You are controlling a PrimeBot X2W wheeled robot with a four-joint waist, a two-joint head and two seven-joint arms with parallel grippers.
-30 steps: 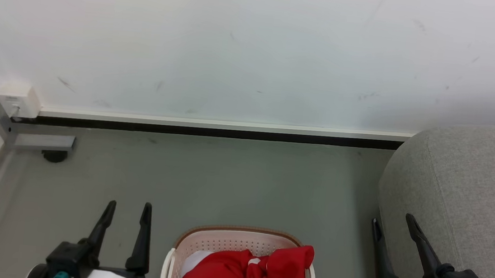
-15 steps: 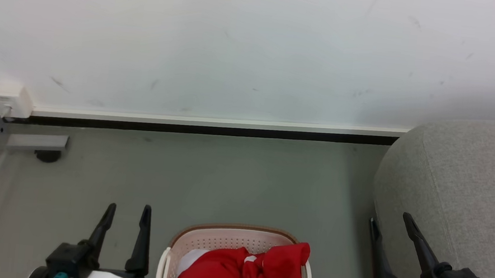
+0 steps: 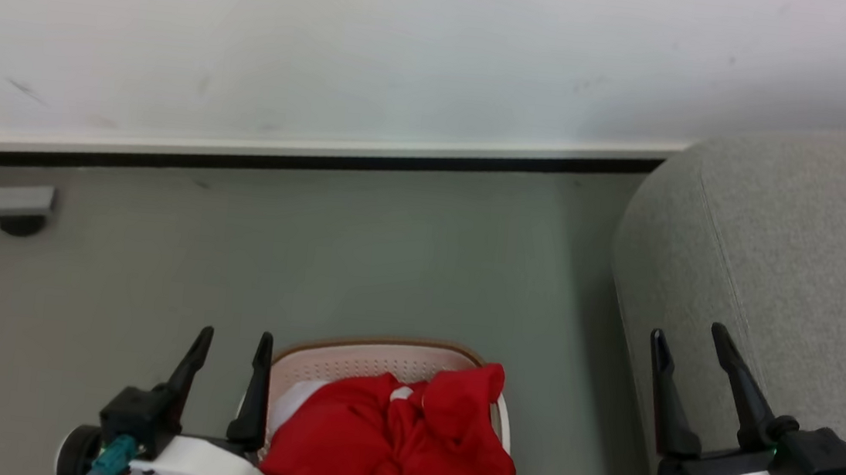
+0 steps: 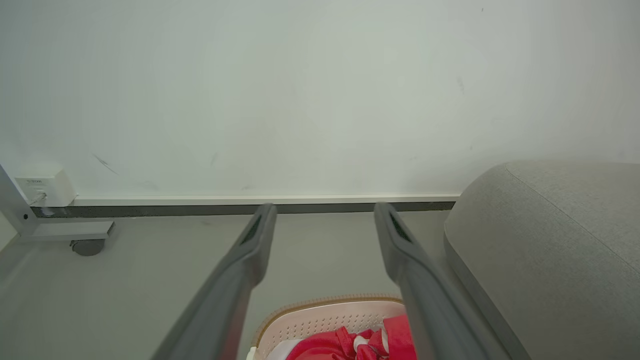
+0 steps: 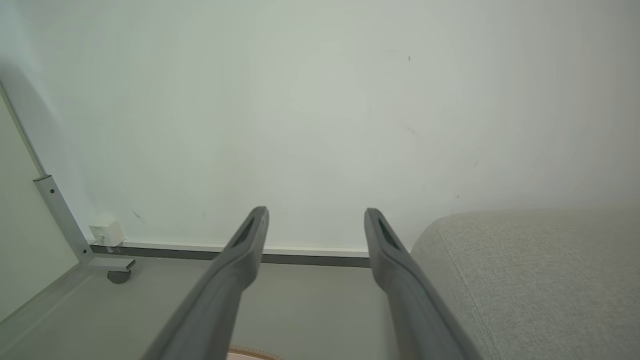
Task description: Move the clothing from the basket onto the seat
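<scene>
Clothing (image 3: 403, 445) heaped in basket (image 3: 373, 353)

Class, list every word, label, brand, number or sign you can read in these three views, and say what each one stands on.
No text can be read in any view.
On the white wall box: a small dark label on its front, too small and blurred to read.
On the clothing, basket, seat, left hand and right hand: no lettering visible.

Wall box (image 4: 44, 187) marking seems too blurred.
</scene>
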